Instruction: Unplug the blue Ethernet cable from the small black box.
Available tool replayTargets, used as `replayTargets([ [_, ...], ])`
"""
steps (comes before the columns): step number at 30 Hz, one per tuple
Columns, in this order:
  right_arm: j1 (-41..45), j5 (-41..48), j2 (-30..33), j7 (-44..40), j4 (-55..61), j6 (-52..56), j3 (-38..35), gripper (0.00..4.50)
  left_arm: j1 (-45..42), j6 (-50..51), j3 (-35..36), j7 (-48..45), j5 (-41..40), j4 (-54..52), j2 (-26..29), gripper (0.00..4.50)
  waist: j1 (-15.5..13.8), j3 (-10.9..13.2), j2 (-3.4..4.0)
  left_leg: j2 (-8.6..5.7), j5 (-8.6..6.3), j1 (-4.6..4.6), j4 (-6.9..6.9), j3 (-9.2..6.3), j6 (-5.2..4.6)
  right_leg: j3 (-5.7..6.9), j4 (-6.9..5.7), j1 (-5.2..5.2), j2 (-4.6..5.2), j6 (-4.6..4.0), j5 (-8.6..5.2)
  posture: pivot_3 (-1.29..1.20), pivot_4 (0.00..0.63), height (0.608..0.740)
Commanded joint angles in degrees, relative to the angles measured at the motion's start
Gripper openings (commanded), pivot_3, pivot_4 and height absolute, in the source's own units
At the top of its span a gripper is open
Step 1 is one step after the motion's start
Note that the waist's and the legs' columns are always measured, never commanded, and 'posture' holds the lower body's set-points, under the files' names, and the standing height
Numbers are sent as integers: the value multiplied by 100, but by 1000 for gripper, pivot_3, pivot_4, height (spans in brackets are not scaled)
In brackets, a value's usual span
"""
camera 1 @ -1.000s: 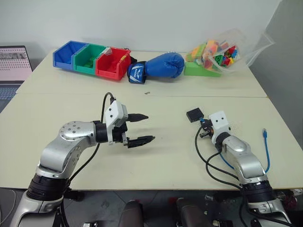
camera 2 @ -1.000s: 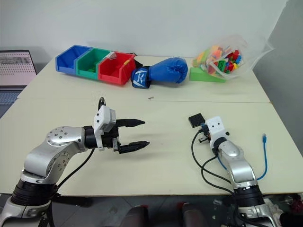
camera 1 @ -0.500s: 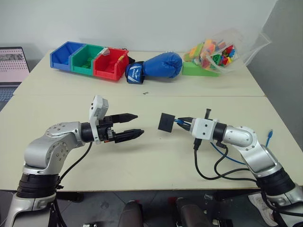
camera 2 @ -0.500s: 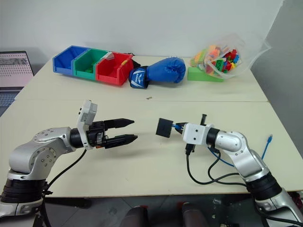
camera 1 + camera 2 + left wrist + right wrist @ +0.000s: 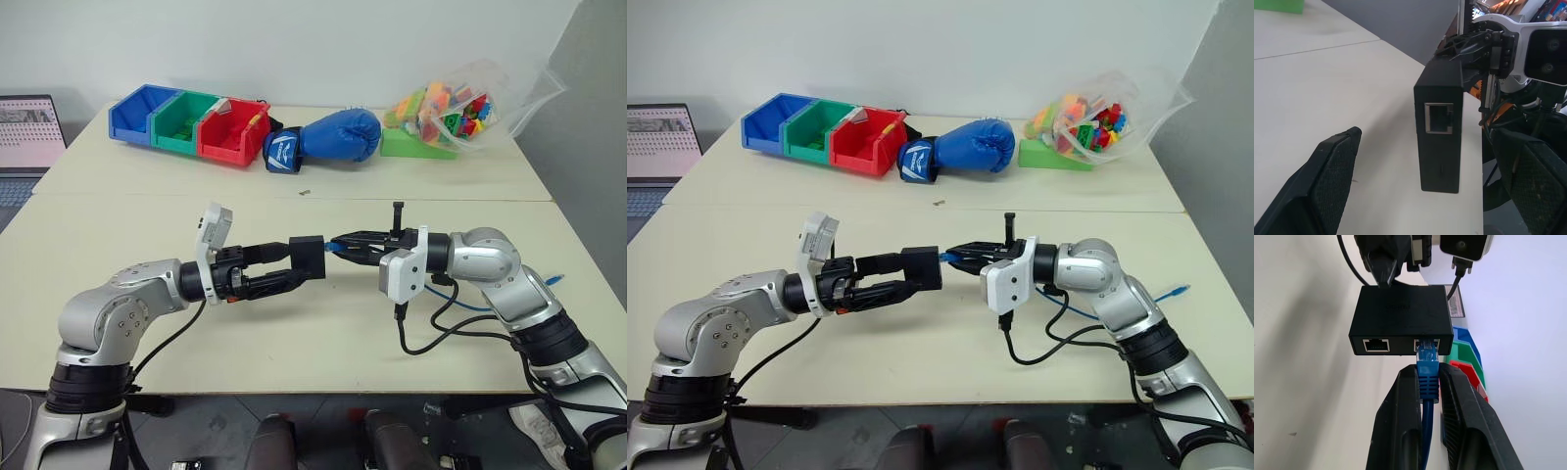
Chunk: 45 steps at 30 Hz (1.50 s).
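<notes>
The small black box (image 5: 1439,147) hangs in the air above the middle of the table, carried only by the plug in its port. The blue Ethernet cable (image 5: 1427,377) is plugged into it, and my right gripper (image 5: 338,242) is shut on that plug, pointing towards my left. The rest of the cable trails down to the table behind my right arm, its free end (image 5: 554,281) lying near the right edge. My left gripper (image 5: 290,262) points towards the box and is open. One of its fingers (image 5: 1327,181) stands on each side of the box, both clear of it.
At the back of the table (image 5: 147,323) stand blue, green and red bins (image 5: 191,122), a blue boxing glove (image 5: 328,137) and a clear bag of coloured bricks (image 5: 451,113). A laptop (image 5: 29,132) sits at the far left. A black cable (image 5: 431,333) loops under my right arm.
My right gripper has lifted the box by the plug and carried it leftward into the gap between my left fingers. My left wrist has rolled; that hand has stayed in place.
</notes>
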State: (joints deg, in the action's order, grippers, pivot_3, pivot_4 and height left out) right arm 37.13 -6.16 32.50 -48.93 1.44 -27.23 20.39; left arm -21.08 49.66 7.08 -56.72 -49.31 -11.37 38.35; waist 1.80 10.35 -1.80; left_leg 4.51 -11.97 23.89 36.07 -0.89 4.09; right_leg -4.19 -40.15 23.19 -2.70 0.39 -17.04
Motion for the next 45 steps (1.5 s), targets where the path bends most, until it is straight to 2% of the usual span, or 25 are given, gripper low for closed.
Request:
replayTargets([
  [1, 148, 144, -46, -56, 132, -92, -120, 254, -122, 110, 144, 58, -290, -136, -102, 4500, -2, 0, 0, 0, 0, 0, 0, 0, 0, 0, 0, 0, 0, 0, 0, 0, 150, 740],
  [4, 138, 163, -42, -82, 143, -91, -146, 254, -109, 163, 143, -20, -336, -81, -73, 4089, -2, 0, 0, 0, 0, 0, 1, 0, 0, 0, -1, 0, 0, 0, 0, 0, 150, 740],
  [9, 131, 168, -23, -111, 128, -104, -182, 254, -128, 246, 196, -72, -433, 33, -43, 3076, -1, 0, 0, 0, 0, -1, 1, 0, 0, 0, -2, 0, 0, -1, 0, 0, 150, 740],
  [10, 134, 166, -19, -114, 118, -107, -182, 254, -132, 266, 211, -81, -440, 65, -38, 2697, -2, 0, 0, 0, 0, -1, 1, 0, 0, 0, -2, 0, 0, -1, 0, 0, 150, 740],
  [11, 138, 163, -17, -116, 113, -106, -181, 254, -122, 279, 221, -99, -442, 84, -28, 2712, -2, 0, 0, 0, 0, -1, 1, 0, 0, 1, -2, 0, 0, -1, 0, 0, 150, 740],
  [20, 149, 156, -45, -105, 133, -167, -169, 254, -90, 241, 183, -80, -414, 153, -71, 802, -1, 0, 0, 0, 0, -1, 1, 0, 0, 0, -2, 0, 0, -1, 0, 0, 150, 740],
  [25, 110, -5, 5, -144, 168, -436, -54, 254, -42, 59, 74, -58, -184, 197, -98, 777, -2, 0, 0, 0, 0, -1, 1, -1, 0, 0, -3, 0, 0, -1, 0, 0, 150, 740],
  [27, 41, -12, 120, -267, 203, -418, -16, 965, 0, -11, 22, -134, -99, 211, -52, 777, -2, 0, 0, 0, 0, -1, 1, -1, 0, 0, -3, 0, 0, -1, 0, 0, 150, 740],
  [30, -23, 106, 221, -419, 331, -190, -41, 1637, 24, -52, -15, -242, -38, 196, -11, 777, 1, 0, 0, 0, 0, -2, 1, -1, 0, 0, -3, 0, 0, -1, 0, 0, 150, 740],
  [33, -182, 889, 422, -936, 902, 988, -87, 2403, 33, -166, -120, -449, 123, 183, 79, 776, -5, 0, 0, 0, 0, -1, 1, -1, 0, 0, -3, 0, 0, -1, 0, 0, 150, 740],
  [35, -245, 1564, 547, -1100, 1474, 2136, -208, 2641, 28, -315, -194, -583, 251, 182, 128, 776, -9, 0, 0, 0, 0, -1, 1, -2, 0, 1, -3, 0, 0, -2, 0, 0, 150, 740],
  [41, -51, 3651, 696, -835, 2462, 5545, -760, 2641, 14, -956, -549, -1050, 741, -11, 281, 776, -7, 1, 1, 1, 0, -2, 2, -4, 0, 2, -9, 0, 1, -6, -2, 0, 150, 740],
  [45, -14, 4360, 478, -443, 2508, 6621, -1079, 2641, 26, -1048, -558, -1190, 744, -156, 284, 776, -3, 1, 1, 1, 0, -2, 2, -5, -1, 4, -9, 0, 0, -7, -6, 0, 150, 740],
])
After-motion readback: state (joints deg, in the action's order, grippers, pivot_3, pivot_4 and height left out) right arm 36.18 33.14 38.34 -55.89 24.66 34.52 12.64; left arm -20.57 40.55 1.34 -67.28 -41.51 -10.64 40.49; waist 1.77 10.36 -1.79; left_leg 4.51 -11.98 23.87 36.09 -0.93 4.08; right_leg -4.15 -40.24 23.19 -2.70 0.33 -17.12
